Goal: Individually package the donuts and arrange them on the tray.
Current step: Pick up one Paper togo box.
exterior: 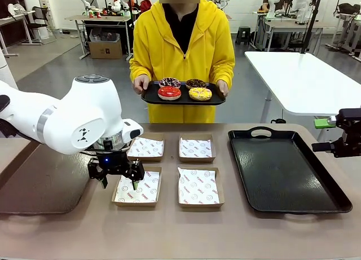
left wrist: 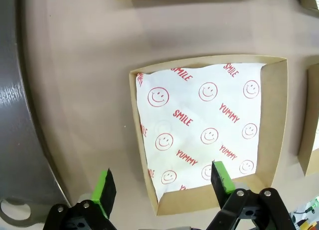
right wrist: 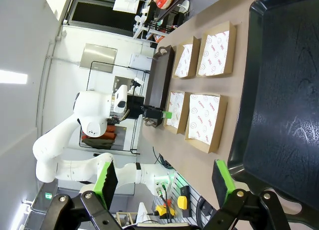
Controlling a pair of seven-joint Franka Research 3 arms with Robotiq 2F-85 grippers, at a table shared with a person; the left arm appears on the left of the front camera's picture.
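Note:
Across the table a person holds a small black tray (exterior: 151,96) with four donuts: red (exterior: 169,92), yellow (exterior: 200,93), dark sprinkled (exterior: 170,82) and brown chocolate (exterior: 196,83). My left gripper (exterior: 119,180) is open and low over the front-left box (exterior: 137,188). In the left wrist view the left gripper (left wrist: 163,182) straddles the near left corner of that paper-lined box (left wrist: 209,125), one finger outside the wall and one over the paper. At the table's right edge my right gripper (exterior: 327,136) hangs open and empty, and from its own wrist view the right gripper (right wrist: 164,180) looks along the table.
Three other paper-lined cardboard boxes (exterior: 198,186) (exterior: 145,148) (exterior: 196,148) lie in a square at mid-table. A large black tray (exterior: 287,170) (right wrist: 279,90) lies at the right, bare. A dark tray (exterior: 34,186) (left wrist: 15,115) lies at the left, close to my left gripper.

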